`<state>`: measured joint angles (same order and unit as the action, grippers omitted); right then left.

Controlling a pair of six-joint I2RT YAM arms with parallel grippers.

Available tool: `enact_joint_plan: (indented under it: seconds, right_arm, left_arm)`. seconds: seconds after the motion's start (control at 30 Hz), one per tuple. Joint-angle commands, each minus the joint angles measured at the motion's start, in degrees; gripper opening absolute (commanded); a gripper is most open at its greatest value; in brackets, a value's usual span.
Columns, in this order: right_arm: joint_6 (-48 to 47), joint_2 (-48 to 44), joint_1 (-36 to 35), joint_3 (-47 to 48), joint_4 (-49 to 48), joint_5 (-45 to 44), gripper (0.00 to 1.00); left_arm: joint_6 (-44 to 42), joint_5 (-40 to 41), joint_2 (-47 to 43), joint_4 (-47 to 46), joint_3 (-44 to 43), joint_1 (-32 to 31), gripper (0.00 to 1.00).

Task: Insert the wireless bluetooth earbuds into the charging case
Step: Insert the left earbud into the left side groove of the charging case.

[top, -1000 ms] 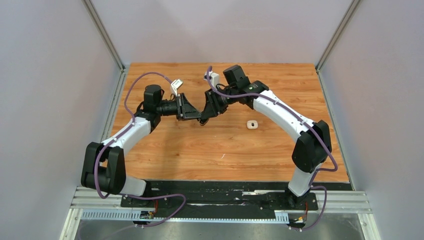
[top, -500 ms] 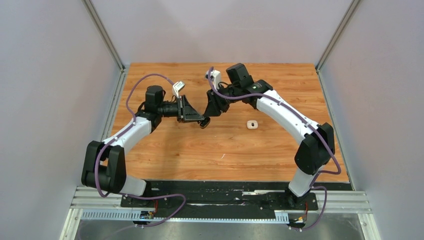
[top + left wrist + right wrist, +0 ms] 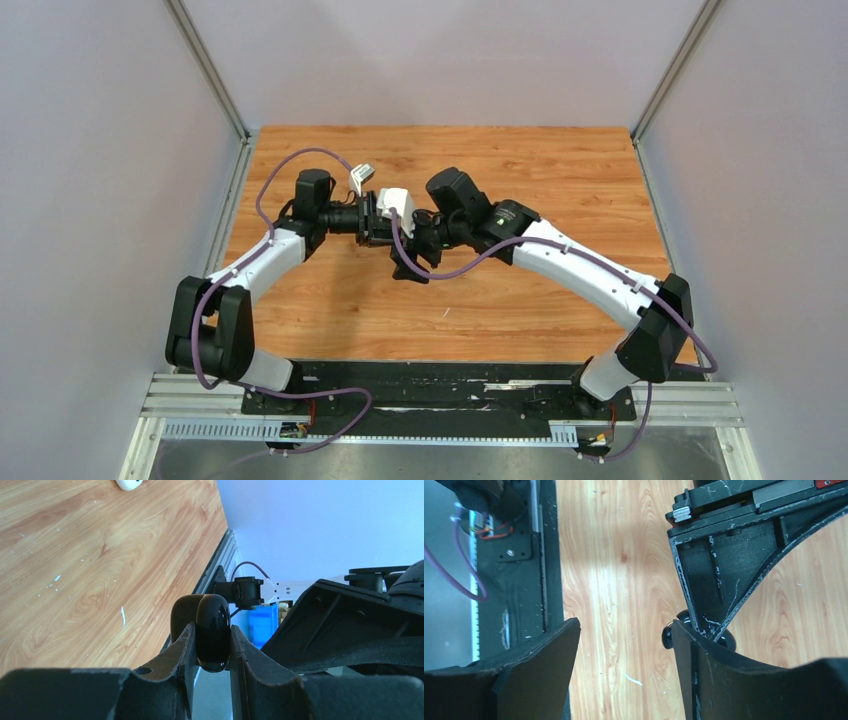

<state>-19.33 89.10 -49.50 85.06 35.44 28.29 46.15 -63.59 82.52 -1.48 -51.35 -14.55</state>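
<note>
My left gripper (image 3: 212, 628) is shut on a glossy black charging case (image 3: 214, 640), held on edge between the jaws above the table; a second dark rounded part shows just behind it. In the top view the left gripper (image 3: 384, 232) hovers mid-table. My right gripper (image 3: 624, 630) stands wide open with only bare wood between its fingers. Its right finger (image 3: 709, 675) sits just in front of the black case (image 3: 668, 636), which peeks out beside it. In the top view the right gripper (image 3: 408, 267) hangs just near of the left one. No earbuds can be made out.
A small white case (image 3: 129, 484) lies on the wooden table (image 3: 330, 300) at the top edge of the left wrist view; the right arm covers it in the top view. Grey walls close in three sides, and a black rail (image 3: 529, 570) runs along the near edge.
The right arm has swung left and toward the near edge, bringing its gripper beside the left one, and its jaws have opened wide. The left arm has barely moved and keeps its grip.
</note>
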Motion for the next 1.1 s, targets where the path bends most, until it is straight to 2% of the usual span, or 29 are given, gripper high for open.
enact_joint_plan:
  seconds: [0.0,0.3,0.6,1.07]
  right_arm:
    - [-4.29,-1.16,-0.17,0.17,-2.65,-8.30,0.71]
    - [-8.05,0.92,-0.09,-0.31,-4.04,-14.97,0.71]
    - [-8.24,1.94,0.19,-0.16,-3.83,-12.00,0.71]
    - [-11.45,2.99,2.82,0.84,-2.84,-15.73,0.71]
  left_arm:
    - [-0.38,-1.23,0.25,-0.40,-2.51,-0.22,0.00]
    - [-0.65,-1.98,-1.08,-0.54,-1.73,-0.31,0.00]
    - [-0.83,-2.29,-2.10,-0.54,-0.94,-0.31,0.00]
    - [-1.40,-3.15,-2.67,-0.72,-0.70,-0.39,0.00]
